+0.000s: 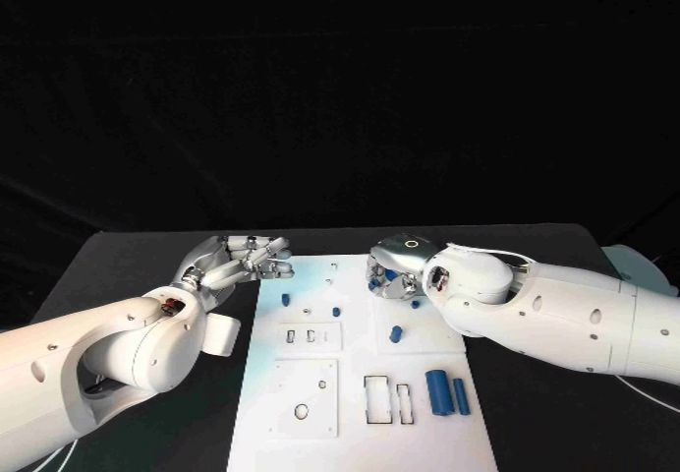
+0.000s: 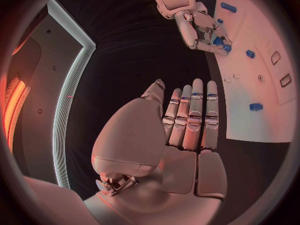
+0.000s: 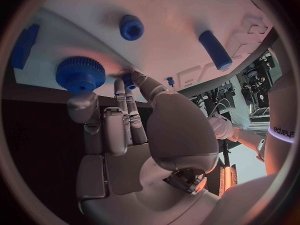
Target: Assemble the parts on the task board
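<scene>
My right hand pinches a small blue peg beside the blue gear at the task board's twelve o'clock edge; my left hand hovers released at ten o'clock, off the board.

Two bulky white robot arms with smooth, rounded shells and small dark screw holes dotted along them. Each ends in a silver metallic robot hand: the left robot hand and the right robot hand, with segmented fingers and broad, glossy palm plates. A thin white cable curves beside the right arm, and a glowing ring marks the right hand's top.
</scene>
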Tool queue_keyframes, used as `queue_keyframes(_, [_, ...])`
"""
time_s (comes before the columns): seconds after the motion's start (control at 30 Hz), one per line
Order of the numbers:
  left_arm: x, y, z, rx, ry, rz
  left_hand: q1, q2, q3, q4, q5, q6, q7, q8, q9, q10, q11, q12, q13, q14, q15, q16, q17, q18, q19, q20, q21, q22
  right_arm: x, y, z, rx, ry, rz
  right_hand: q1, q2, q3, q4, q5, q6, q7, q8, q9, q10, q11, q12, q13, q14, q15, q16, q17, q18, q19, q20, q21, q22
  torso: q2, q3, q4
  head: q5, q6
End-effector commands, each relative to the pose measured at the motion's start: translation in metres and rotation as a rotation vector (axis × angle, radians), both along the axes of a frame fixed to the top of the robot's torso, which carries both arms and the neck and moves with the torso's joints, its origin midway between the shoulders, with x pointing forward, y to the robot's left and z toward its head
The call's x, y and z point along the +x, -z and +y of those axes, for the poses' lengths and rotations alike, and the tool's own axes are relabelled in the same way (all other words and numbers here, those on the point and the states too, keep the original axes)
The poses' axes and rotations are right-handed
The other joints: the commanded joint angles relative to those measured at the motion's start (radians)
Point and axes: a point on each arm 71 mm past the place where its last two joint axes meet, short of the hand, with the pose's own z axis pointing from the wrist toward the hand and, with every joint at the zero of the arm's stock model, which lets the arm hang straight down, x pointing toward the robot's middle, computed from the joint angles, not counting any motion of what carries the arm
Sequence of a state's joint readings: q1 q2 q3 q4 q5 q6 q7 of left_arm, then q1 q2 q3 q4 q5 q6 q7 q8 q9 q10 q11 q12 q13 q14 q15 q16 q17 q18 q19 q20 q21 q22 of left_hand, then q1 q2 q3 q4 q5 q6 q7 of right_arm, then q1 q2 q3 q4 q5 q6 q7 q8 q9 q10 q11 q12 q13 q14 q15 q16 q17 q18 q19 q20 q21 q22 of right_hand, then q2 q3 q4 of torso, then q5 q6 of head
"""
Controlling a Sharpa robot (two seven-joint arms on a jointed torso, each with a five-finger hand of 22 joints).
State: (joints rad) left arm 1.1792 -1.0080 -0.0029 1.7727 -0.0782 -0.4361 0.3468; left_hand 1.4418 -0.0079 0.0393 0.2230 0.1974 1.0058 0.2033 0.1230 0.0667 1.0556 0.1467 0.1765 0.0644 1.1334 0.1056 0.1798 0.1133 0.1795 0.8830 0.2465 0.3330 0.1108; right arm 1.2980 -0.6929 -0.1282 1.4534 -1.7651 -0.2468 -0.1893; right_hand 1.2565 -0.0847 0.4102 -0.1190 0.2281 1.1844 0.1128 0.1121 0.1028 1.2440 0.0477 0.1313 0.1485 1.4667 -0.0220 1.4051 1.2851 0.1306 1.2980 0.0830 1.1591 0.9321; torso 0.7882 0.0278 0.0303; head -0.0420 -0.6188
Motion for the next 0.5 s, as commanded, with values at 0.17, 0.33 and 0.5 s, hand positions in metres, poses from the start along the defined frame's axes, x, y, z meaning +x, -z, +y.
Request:
queue_keyframes(0.17, [0.001,-0.001,0.0,-0.007,0.013,0.004,0.0,-0.005,0.003,0.006,0.003,-0.001,0.005,-0.006,-0.002,0.003,0.006,-0.006,0.0,0.008,0.001,-0.005,0.002,0.005,0.009,0.001,-0.001,-0.002,-0.003,-0.01,0.003,0.079,-0.002,-0.081,0.025,0.016,0.01,0.001,-0.001,0.026,-0.011,0.01,0.025,0.023,-0.008,0.009,0.011,0.058,-0.011,0.012,0.013,-0.019,0.011,-0.008,0.018,0.023,0.002,-0.0008,0.0036,0.001,0.007])
queue_keyframes(0.33, [0.002,0.0,0.001,-0.009,0.008,0.01,0.001,-0.004,0.004,0.006,0.004,-0.001,0.006,-0.007,-0.002,0.003,0.007,-0.008,0.0,0.009,0.002,-0.006,0.002,0.005,0.01,0.001,-0.002,-0.003,-0.001,-0.018,0.011,0.131,-0.003,-0.121,0.03,0.017,0.015,0.001,0.002,0.028,-0.011,0.011,0.03,0.022,-0.008,0.007,0.012,0.059,-0.013,0.018,0.022,-0.021,0.014,-0.01,0.027,0.037,0.004,-0.0008,0.0048,0.001,0.015])
queue_keyframes(0.5, [0.003,0.0,0.002,-0.014,0.006,0.018,0.002,-0.004,0.005,0.005,0.004,-0.002,0.006,-0.008,-0.002,0.003,0.007,-0.009,0.0,0.009,0.002,-0.007,0.002,0.005,0.01,0.001,-0.002,-0.003,0.007,-0.022,0.019,0.161,0.004,-0.144,0.031,0.014,0.017,0.002,0.002,0.023,-0.009,0.009,0.033,0.016,-0.006,0.001,0.012,0.059,-0.011,0.021,0.025,-0.021,0.013,-0.01,0.03,0.041,0.006,-0.0008,0.0062,0.003,0.021])
